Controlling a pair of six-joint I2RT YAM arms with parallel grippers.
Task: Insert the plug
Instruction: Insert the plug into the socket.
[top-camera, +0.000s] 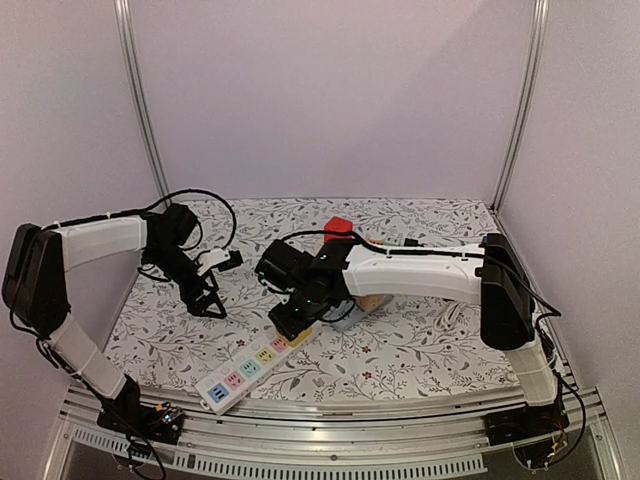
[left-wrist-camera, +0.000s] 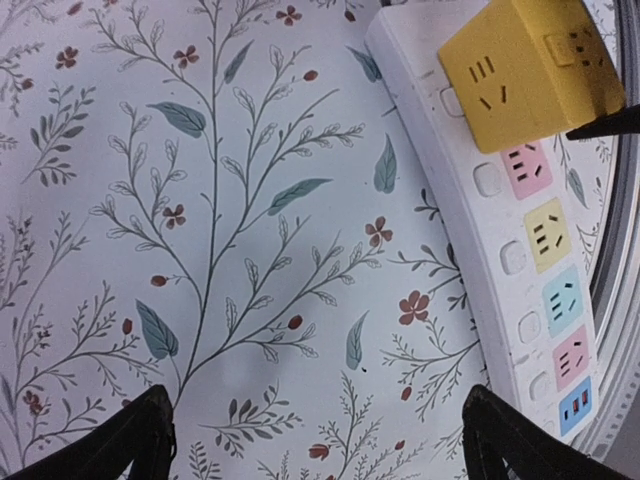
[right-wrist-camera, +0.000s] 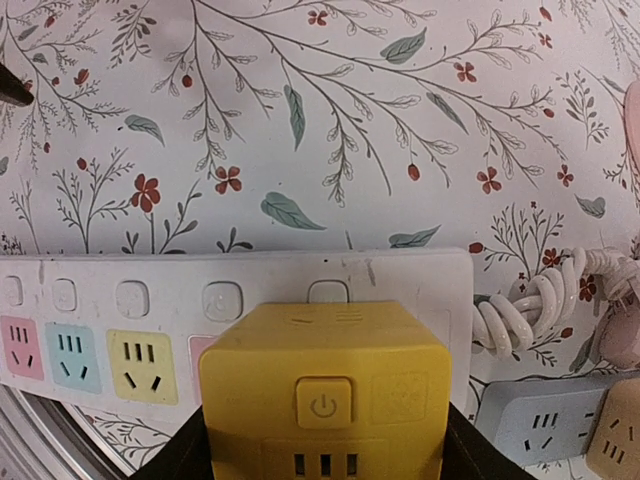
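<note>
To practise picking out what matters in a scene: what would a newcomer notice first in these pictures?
A bright yellow cube adapter, gripped in the right arm's jaws, is at one end of a white power strip with pastel sockets. The strip lies on a floral tablecloth, over which the left arm's jaws hang open and empty.

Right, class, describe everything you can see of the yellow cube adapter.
The yellow cube adapter is a matte plastic block with rounded edges. One face carries a square power button above a row of slots; the left wrist view shows socket holes on other faces. It sits on the white power strip, at the end near the coiled cable, beside a pink socket. The right gripper holds it, a black finger on each side. Whether its pins are fully seated cannot be seen.
</note>
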